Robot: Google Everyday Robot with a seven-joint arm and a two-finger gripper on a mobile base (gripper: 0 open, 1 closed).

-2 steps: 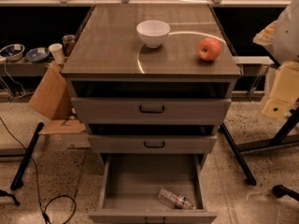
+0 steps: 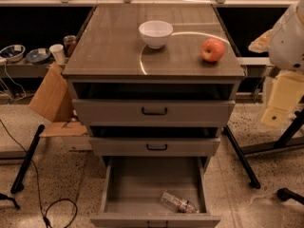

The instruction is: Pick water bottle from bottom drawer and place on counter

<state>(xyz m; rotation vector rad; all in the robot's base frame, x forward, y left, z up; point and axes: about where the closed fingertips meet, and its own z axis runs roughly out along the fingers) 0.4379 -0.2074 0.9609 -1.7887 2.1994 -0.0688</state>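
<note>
Camera view: water bottle in bottom drawer; end effector rightward, grip unclear

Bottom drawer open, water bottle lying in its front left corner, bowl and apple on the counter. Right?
Not quite: the camera view shows the water bottle in the bottom drawer's front right. The rest holds. Claw hangs right of the counter.

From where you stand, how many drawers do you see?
3, stacked: top drawer, middle drawer, and bottom drawer, pulled furthest out with the bottle inside. The gripper hangs to their right.
</note>
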